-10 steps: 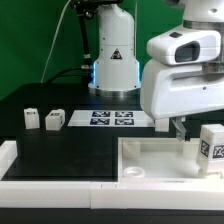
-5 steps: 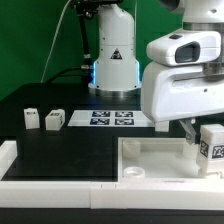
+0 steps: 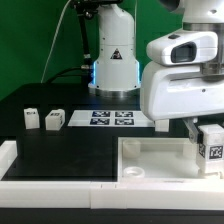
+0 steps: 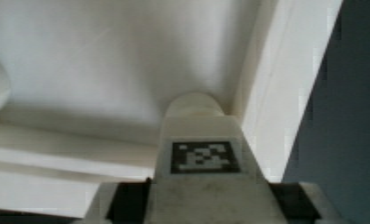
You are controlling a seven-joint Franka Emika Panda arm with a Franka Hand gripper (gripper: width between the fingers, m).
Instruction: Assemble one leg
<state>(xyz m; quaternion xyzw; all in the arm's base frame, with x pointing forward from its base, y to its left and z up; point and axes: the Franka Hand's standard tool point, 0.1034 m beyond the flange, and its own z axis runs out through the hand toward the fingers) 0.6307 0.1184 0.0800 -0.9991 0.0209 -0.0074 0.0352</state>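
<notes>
Your jaws clamp the small white tagged leg block [image 3: 211, 144] over the big white square tray [image 3: 150, 158], apparently not yet seated.

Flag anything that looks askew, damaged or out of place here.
Nothing stands out. The gripper holds the leg upright over the tray, at the exterior view's right. A loose leg and a second loose leg lie on their sides on the table, and the marker board lies flat.
</notes>
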